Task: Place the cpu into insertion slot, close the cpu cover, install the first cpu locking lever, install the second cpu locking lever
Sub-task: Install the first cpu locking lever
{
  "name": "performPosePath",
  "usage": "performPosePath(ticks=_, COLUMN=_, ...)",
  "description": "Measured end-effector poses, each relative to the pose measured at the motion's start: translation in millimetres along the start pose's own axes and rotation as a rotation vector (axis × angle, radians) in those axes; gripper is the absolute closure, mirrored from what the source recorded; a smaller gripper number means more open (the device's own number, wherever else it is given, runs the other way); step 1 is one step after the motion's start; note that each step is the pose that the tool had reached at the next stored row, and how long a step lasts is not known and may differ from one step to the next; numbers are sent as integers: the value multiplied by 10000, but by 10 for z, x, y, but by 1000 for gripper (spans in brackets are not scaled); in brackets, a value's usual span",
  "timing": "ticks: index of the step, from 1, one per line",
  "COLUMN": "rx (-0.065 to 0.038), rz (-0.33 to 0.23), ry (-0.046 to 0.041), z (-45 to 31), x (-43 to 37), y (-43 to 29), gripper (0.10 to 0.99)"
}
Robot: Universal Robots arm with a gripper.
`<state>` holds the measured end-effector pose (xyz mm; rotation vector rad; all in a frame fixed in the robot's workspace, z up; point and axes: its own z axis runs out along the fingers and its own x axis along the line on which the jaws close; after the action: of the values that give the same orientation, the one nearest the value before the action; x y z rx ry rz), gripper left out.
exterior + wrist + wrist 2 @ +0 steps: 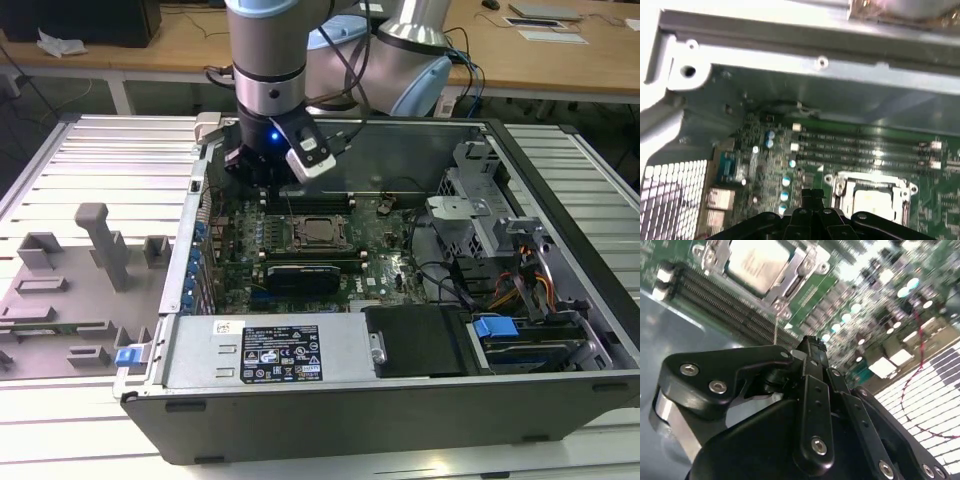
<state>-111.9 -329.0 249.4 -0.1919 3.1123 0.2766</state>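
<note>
The cpu [318,232] lies flat in the insertion slot [297,243] on the green motherboard, dull silver top up; both wrist views show it too [757,262] [872,197]. The cpu cover [792,280], a grey metal frame, lies down around the chip, and the slot's contacts are hidden beneath. My gripper [262,170] hangs over the board just beyond the socket's far corner on the exterior view's left. Its black fingertips [810,345] are pressed together with nothing between them. A thin metal lever [775,325] stands up from the socket's corner beside the fingertips.
Long black memory slots [310,200] run along the far side of the socket. A black expansion card [305,272] lies on its near side. The power supply [265,352] and drive cage [520,330] fill the case front. A grey fixture tray [70,280] sits outside on the left.
</note>
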Motion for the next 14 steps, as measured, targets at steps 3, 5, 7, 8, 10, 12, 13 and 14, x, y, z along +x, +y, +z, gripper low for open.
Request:
performPosePath(ticks=3, rx=-659, rz=-4, ry=-105, z=0, x=9, y=1, gripper=980)
performPosePath(ticks=5, rx=-829, rz=-6, ry=-131, z=0, x=11, y=1, gripper=980)
performPosePath(ticks=7, rx=-912, rz=-6, ry=-143, z=0, x=11, y=1, gripper=980)
performPosePath(ticks=8, rx=-949, rz=-5, ry=-148, z=-1, x=11, y=1, gripper=980)
performPosePath(ticks=10, rx=-1078, rz=-5, ry=-164, z=0, x=11, y=1, gripper=980)
performPosePath(ticks=12, rx=-1100, rz=-4, ry=-167, z=0, x=11, y=2, gripper=980)
performPosePath(ticks=13, rx=-1100, rz=-4, ry=-167, z=0, x=11, y=2, gripper=980)
performPosePath(ticks=14, rx=-1101, rz=-5, ry=-166, z=0, x=9, y=1, gripper=980)
